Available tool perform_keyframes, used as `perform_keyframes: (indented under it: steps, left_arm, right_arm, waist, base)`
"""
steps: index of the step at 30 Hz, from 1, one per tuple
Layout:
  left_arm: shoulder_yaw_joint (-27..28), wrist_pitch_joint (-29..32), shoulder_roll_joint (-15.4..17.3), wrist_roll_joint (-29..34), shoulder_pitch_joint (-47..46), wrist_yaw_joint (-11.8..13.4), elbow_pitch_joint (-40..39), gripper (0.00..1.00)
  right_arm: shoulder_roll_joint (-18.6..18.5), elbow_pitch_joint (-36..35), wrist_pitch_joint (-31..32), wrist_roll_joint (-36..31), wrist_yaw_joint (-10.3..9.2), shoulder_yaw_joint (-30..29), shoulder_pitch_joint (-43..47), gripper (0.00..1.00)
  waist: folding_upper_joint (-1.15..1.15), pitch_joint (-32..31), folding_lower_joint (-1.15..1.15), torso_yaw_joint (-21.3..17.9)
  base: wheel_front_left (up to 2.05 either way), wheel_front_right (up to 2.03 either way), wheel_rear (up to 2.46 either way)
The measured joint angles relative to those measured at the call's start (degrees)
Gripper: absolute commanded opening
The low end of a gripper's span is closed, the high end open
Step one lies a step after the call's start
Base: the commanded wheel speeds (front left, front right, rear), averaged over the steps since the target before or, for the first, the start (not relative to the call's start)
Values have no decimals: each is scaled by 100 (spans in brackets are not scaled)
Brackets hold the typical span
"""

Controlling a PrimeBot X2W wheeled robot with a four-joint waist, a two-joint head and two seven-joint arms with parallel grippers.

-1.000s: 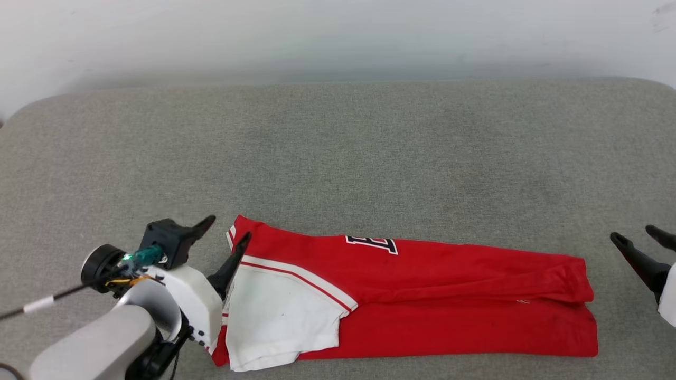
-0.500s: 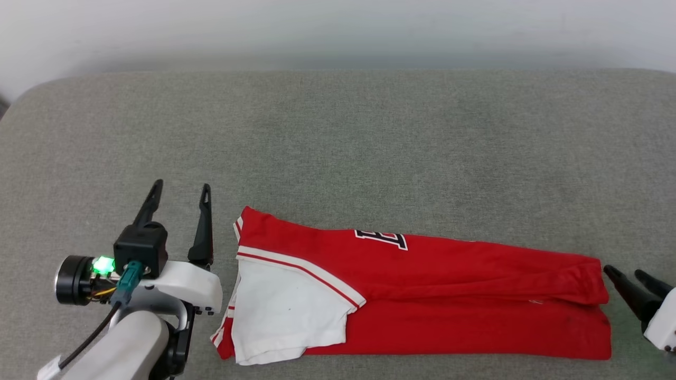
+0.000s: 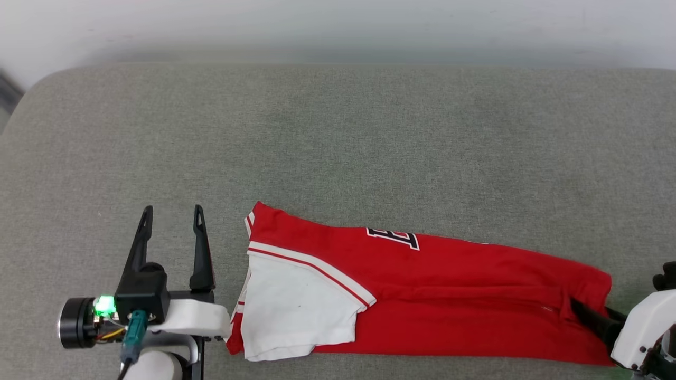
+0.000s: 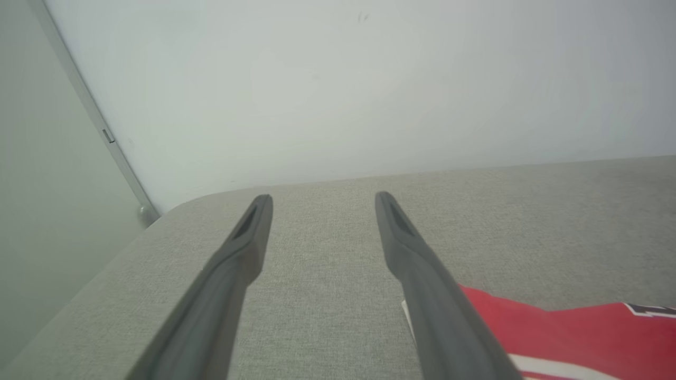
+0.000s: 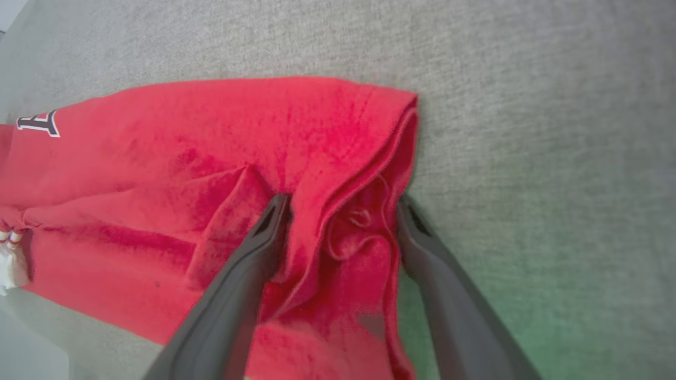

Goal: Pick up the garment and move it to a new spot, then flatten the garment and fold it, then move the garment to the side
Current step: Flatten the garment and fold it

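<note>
Fingers [image 5: 237, 295] of my right gripper [image 5: 343, 203] stand spread, one on each side of the bunched red end of the jersey T-shirt [image 3: 449, 274]. It lies folded long on the grey cushion [image 3: 338, 132]. My left gripper [image 3: 171, 211] is spread wide too, just beside the white sleeve [image 3: 296, 311].

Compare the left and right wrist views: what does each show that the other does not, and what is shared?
Left wrist view, not the right: the open left gripper over bare grey cushion beside the garment, and a pale wall. Right wrist view, not the left: the open right gripper, fingers either side of bunched folds at the garment's end. Shared: the red garment, its black print, the cushion.
</note>
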Motion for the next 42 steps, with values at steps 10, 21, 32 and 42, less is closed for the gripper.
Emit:
perform_keyframes:
  steps: [10, 21, 32, 42]
  left_arm:
    - [575, 0, -589, 1005, 589, -308, -200, 100]
    - [878, 0, -888, 1367, 1101, -502, -277, 100]
    - [942, 0, -984, 1464, 1350, -700, -235, 100]
    - [938, 0, -1027, 1517, 1445, -800, -211, 100]
  right_arm:
    - [-67, 24, 82, 152, 0, 360, -5, 0]
    - [-679, 102, 46, 176, 4, 425, -9, 0]
    - [-1198, 627, 523, 89, 1, 213, -36, 0]
    - [-1167, -1093, 1101, 623, 0, 307, 102, 0]
  waist:
    - [0, -100, 0, -19]
    - [0, -433, 1, -68]
    - [0, -646, 1, -38]
    - [0, -767, 0, -33]
  base:
    - [0, 0, 0]
    - [0, 0, 0]
    - [0, 0, 0]
    - [0, 0, 0]
